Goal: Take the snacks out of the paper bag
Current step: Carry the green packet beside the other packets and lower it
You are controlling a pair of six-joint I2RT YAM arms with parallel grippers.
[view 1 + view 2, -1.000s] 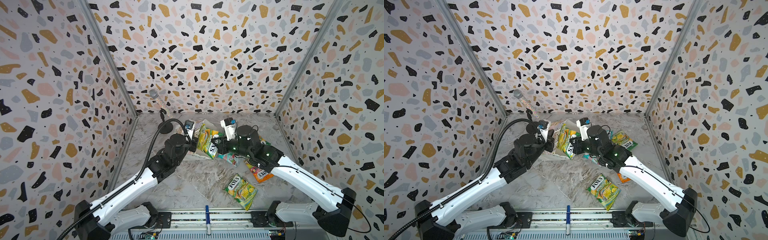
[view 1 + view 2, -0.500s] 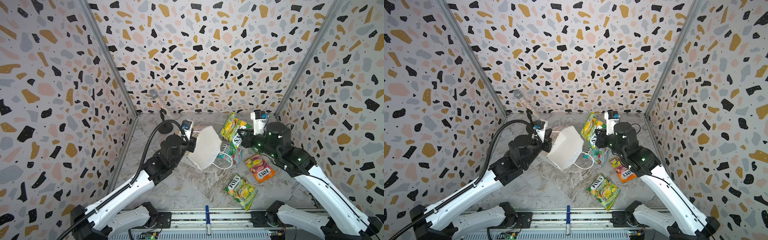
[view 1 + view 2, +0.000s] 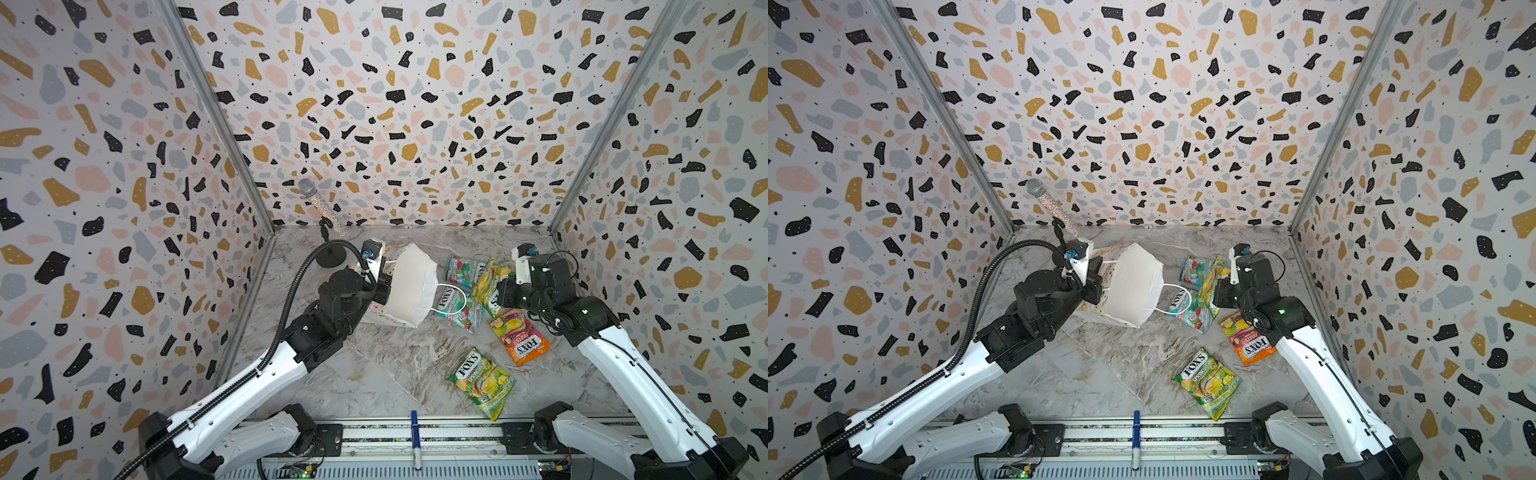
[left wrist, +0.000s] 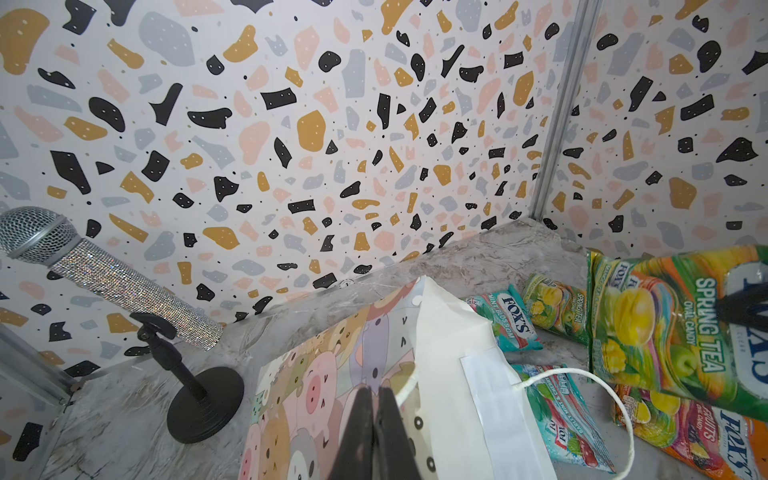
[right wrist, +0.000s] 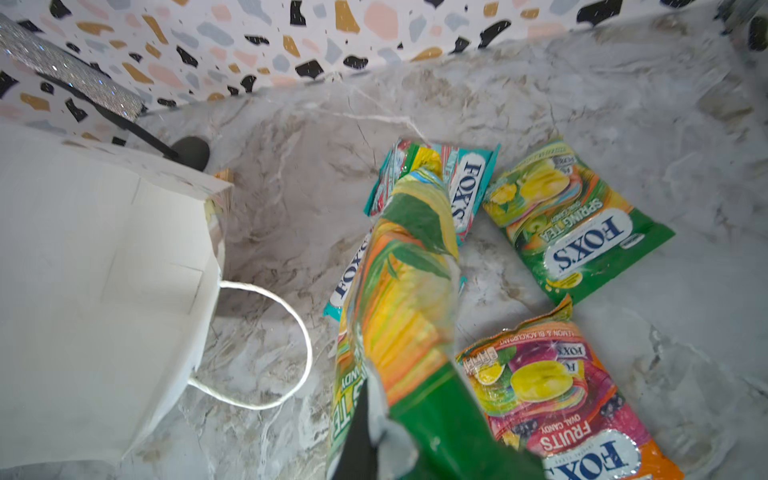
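Plainly, the left gripper [image 4: 372, 399] is pinching shut on one printed wall of the paper bag [image 3: 409, 291]. The bag is tilting on the worktop [image 3: 374, 374] toward the back left corner, with its white mouth facing the right edge. The right gripper [image 3: 500, 296] is clamping the held packet [image 5: 399, 299], a yellow-green one, which is hanging over the two teal-red packets [image 3: 451, 306] near the back right corner.

Beside these, the back yellow-green packet [image 5: 577, 224] and the orange packet [image 3: 519, 338] are lying flat. The front yellow-green packet [image 3: 484, 382] is sitting nearer the front edge. As far as the white inside is showing, nothing is remaining in the bag, so the task is looking nearly done.

The main risk is a messy drop. If the jaws let go here, the glossy packet is likely to land on the pile and slide, perhaps back toward the bag's mouth. The grip is also biting only one end, so a quick swing could let the film slip out.

The cord handle [image 5: 308, 345] is dangling right by a teal-red packet, and pulling the bag away could catch and drag it. Behind the left arm, the microphone [image 3: 322, 205] on its stand is standing in the back left corner, where a backward sweep of the bag could topple it.

The right arm is working close to the right edge, with little room there. The middle and front left of the worktop are lying bare and are offering the best place to set down.
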